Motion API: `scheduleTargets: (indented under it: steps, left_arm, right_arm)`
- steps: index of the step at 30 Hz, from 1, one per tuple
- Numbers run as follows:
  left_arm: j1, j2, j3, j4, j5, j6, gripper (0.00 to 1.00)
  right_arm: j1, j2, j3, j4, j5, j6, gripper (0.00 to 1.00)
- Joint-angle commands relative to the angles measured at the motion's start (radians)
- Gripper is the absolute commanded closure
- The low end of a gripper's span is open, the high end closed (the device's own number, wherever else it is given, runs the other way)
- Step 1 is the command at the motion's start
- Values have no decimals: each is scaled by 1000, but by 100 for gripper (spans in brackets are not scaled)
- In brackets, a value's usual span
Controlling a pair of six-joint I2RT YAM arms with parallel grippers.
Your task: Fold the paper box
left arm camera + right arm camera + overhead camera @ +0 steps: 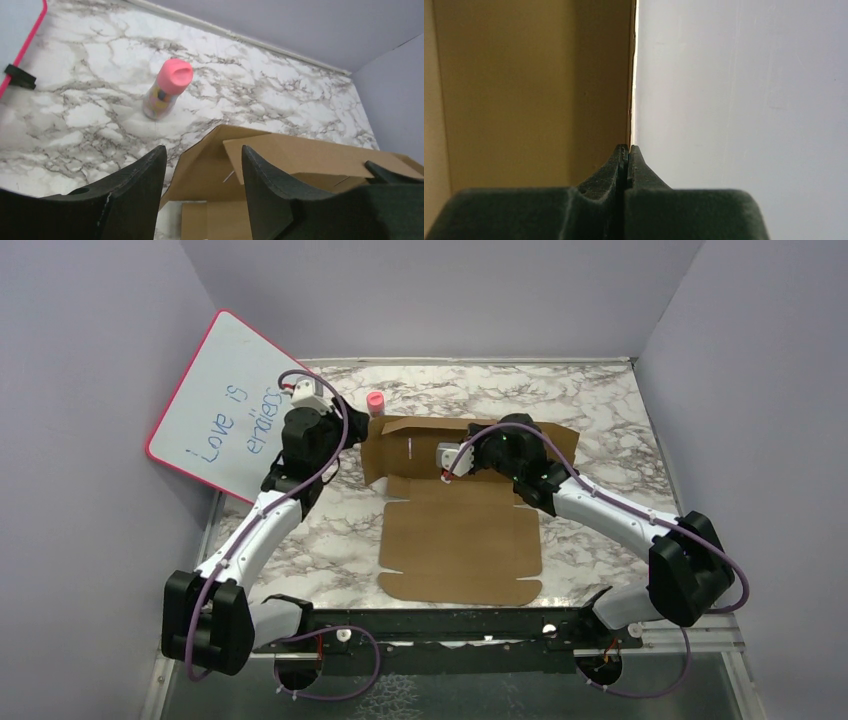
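- We see the left jaws spread, with nothing held between them, hovering above the table.
- Just ahead of and below those jaws is the left end of the paper box. Its rear part is raised off the table and an upper flap is folded inward. We see no contact between these jaws and the cardboard.
- Ahead and a little to the left of the left jaws, a small bottle with a pink cap stands upright on the table, apart from the box.
- Far to the left of the left jaws is the pink-framed whiteboard, propped against the left wall.
- The right jaws are pressed together, with the edge of the raised cardboard pinched between them.
- Their tips sit at the edge of the raised cardboard, with brown board to their left and a pale wall to their right.
- Behind the right jaws, toward the arm bases, the rest of the box lies flat on the table.
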Motion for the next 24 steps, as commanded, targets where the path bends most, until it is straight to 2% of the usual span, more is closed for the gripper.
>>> scheduleTargets:
  steps: [1, 6, 9, 24]
  left_arm:
    - [1, 11, 85, 12, -8, 32, 42]
    - [-1, 96, 133, 72, 164, 0, 59]
    - [-10, 151, 149, 85, 215, -26, 64]
    - [-114, 296, 150, 158, 244, -134, 73]
  right_arm:
    - [5, -1, 23, 0, 11, -37, 99]
    - [5, -5, 20, -2, -3, -41, 99]
    - [6, -7, 21, 5, -7, -40, 99]
    - [5, -3, 21, 82, 8, -77, 99]
